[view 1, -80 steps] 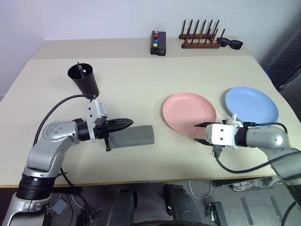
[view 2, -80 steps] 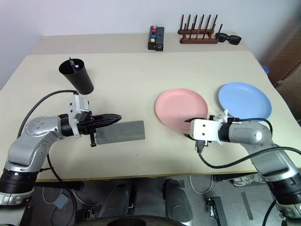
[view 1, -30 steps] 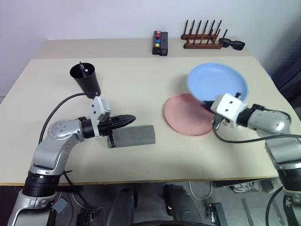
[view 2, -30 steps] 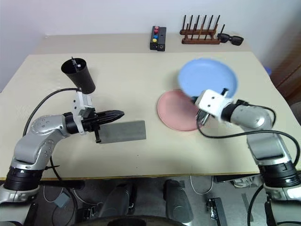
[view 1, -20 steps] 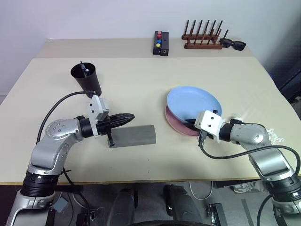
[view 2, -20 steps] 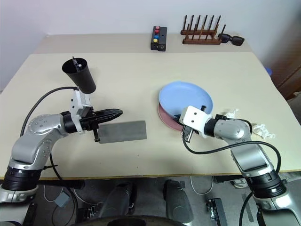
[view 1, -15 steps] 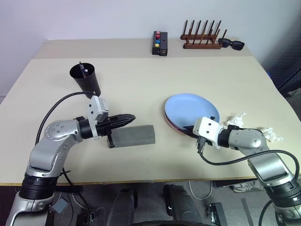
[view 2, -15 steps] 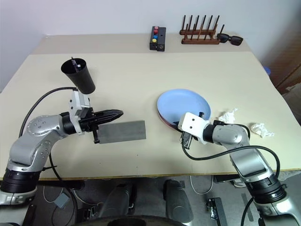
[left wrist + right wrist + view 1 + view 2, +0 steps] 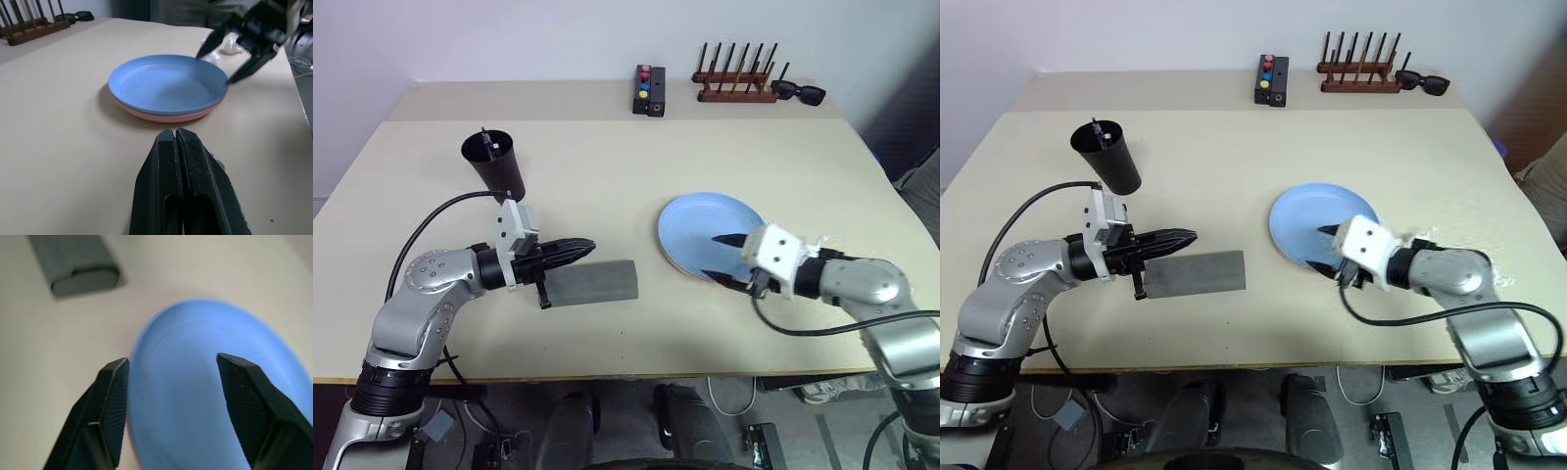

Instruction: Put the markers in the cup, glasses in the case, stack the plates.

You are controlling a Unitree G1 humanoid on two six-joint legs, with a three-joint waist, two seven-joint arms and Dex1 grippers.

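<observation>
The light blue plate (image 9: 710,230) lies stacked on the salmon pink plate (image 9: 161,116), whose rim alone peeks out underneath. My right gripper (image 9: 712,257) stands open at the stack's near edge, its jaws spread just above the blue rim and holding nothing. Further left, my left gripper (image 9: 587,246) is shut and empty, hovering level over the closed grey case (image 9: 595,284). The black cup (image 9: 495,168) stands behind it with a marker (image 9: 485,142) sticking up inside. The glasses are at the far edge.
A wooden peg rack (image 9: 734,86), black sunglasses (image 9: 800,93) and a small button box (image 9: 646,90) sit along the far edge. Crumpled white paper (image 9: 230,45) lies on the table right of the plates, by my right arm.
My right gripper brought the blue plate down onto the pink plate, let go of it, opened and drew back a little. The left arm stayed still.
</observation>
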